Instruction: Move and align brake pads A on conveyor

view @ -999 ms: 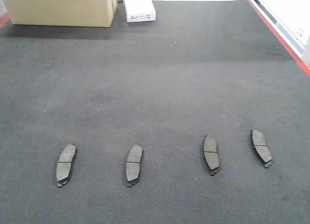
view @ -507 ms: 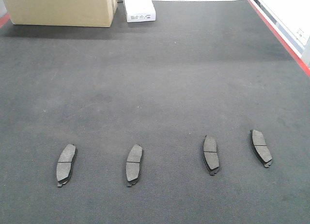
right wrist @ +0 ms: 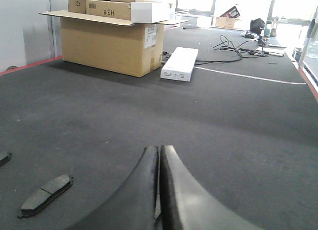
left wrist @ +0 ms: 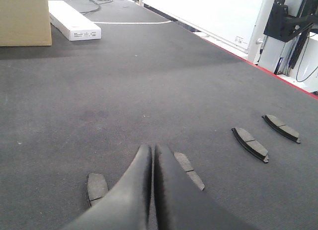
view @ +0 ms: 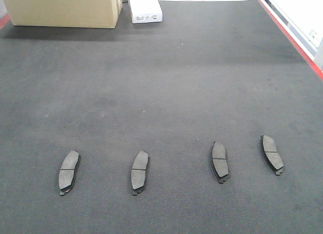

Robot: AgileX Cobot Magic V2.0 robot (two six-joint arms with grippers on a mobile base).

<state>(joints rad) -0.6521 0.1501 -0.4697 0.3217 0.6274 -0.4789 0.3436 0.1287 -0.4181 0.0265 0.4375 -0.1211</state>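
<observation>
Left gripper (left wrist: 152, 151), black curved fingers, is sitting closed tip to tip and gripping nothing, hovering high over the wide dark grey-black felt-like conveyor belt (view: 166, 87). Right gripper (right wrist: 159, 153) is doing the same: black fingers pressed together, nothing between them.

Four small flat curved dark grey brake pads with centre grooves are lying on the belt in a rough row across the near end, seen from the front view: far-left pad (view: 68, 172), second pad (view: 139, 172), third pad (view: 219, 161), far-right pad (view: 271, 154). None are touching each other. Left pair is leaning slightly one way, far-right pad is tilting the other way, and the right pair is sitting a bit farther up the belt than the left pair.

In the left wrist view the closed fingers are partly covering the two nearest pads. In the right wrist view one pad (right wrist: 45, 195) is lying just left of the fingers.

Tan cardboard box (view: 63, 8) and white oblong box (view: 145, 6) are resting at the far end of the belt. Red frame edge (view: 290, 37) is running along the right side.
</observation>
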